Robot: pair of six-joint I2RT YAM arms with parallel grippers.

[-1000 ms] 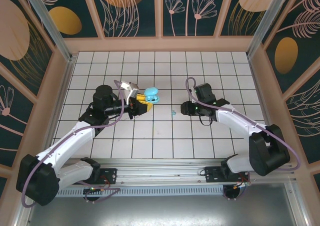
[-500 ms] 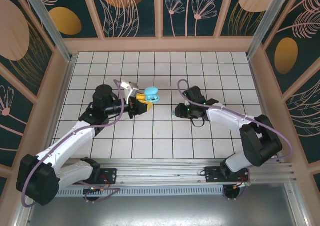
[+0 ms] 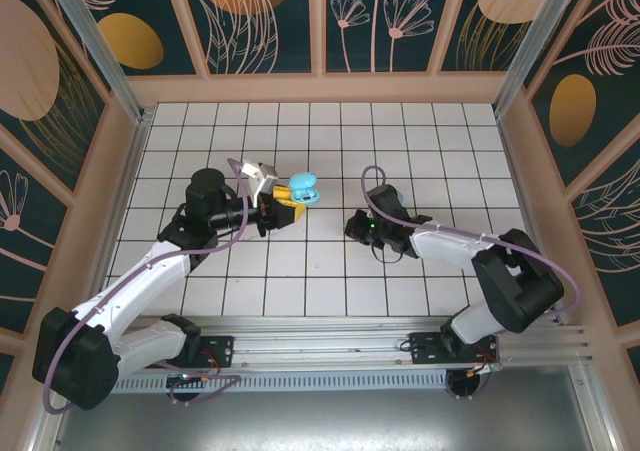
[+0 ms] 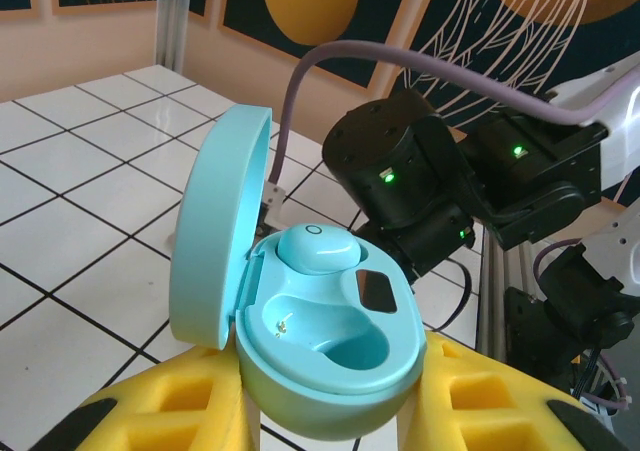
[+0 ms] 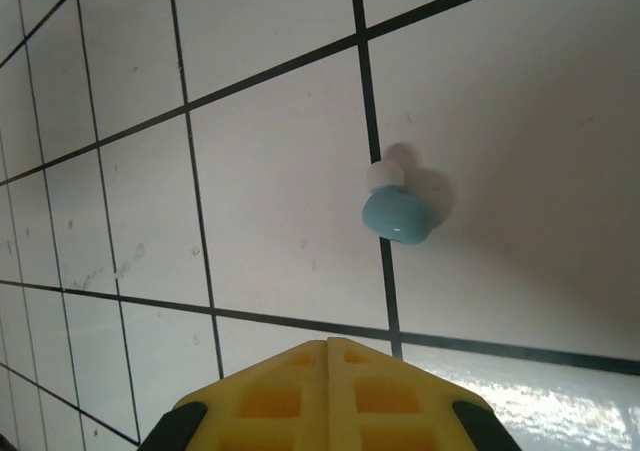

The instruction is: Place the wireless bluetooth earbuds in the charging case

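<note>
Closure on the right pincer (image 5: pixel 328 353): over the last second that arm swung left over the loose earbud (image 5: pixel 398 214) and its jaws went from part-spread to pressed together. The wrist view says the pads met on nothing. The earbud lies on the worktop (image 5: pixel 270 171) just ahead of the tips and a bit to their right, on a grout line, not touching them. Reads as a missed pinch, so it likely needs a re-open and an approach further forward. Left pincer (image 4: pixel 330 416) hasn't moved and is pinching the case (image 4: pixel 215 221) by its base, lid up. One bud (image 4: pixel 315 246) is already seated; the slot (image 4: pixel 330 336) nearer that pincer is empty.
</note>
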